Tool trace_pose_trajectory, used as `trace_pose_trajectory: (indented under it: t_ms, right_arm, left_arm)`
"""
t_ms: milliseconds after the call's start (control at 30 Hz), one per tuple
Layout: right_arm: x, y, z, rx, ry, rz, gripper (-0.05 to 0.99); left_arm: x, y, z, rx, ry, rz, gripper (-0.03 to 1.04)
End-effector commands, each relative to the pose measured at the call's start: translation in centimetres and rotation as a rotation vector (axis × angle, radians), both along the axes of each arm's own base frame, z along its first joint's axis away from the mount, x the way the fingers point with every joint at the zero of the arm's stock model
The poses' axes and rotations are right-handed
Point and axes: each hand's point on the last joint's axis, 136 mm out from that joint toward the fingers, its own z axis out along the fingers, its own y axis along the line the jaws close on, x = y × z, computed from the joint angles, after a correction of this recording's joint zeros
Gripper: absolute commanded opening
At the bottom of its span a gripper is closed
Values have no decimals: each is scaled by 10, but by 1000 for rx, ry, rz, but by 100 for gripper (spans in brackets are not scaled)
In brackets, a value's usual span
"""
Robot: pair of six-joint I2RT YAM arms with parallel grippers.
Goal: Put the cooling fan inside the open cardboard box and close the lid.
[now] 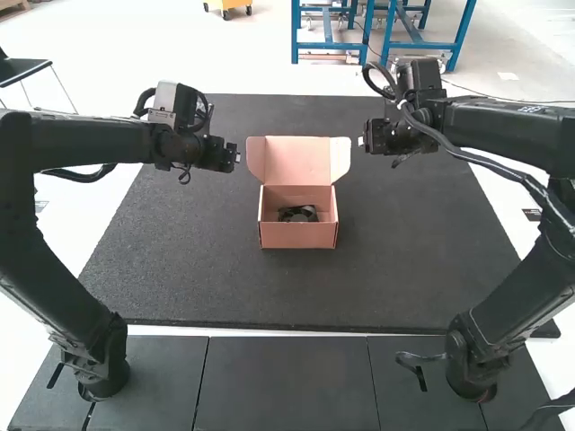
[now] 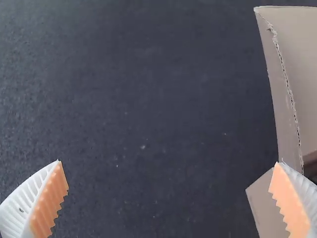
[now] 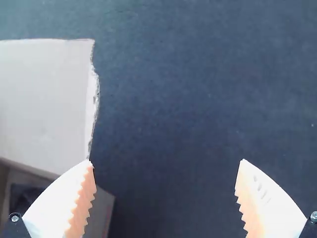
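Note:
An open cardboard box stands in the middle of the black mat, its lid raised at the back with side flaps spread. The black cooling fan lies inside it. My left gripper hovers just left of the lid, open, with its white ribbed fingers wide apart and the lid's edge beside one of them. My right gripper hovers just right of the lid, open as well; its fingers straddle bare mat next to the lid flap.
The black mat covers the table, with bare mat all around the box. Dark base tiles lie along the near edge between the two arm bases.

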Motion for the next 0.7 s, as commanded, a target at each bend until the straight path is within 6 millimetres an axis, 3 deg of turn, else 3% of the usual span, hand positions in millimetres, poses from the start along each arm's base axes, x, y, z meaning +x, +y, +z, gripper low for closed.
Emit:
trace_pose_trajectory:
  t_ms: [0,300,667]
  right_arm:
    - [7,14,7,45,0,48,64]
    - [17,25,-13,50,72,85,64]
    - [29,29,-22,42,101,86,63]
  left_arm:
    - [11,-5,25,11,-66,8,96]
    - [12,5,20,-14,-62,78,96]
    - [14,11,14,-15,-71,89,96]
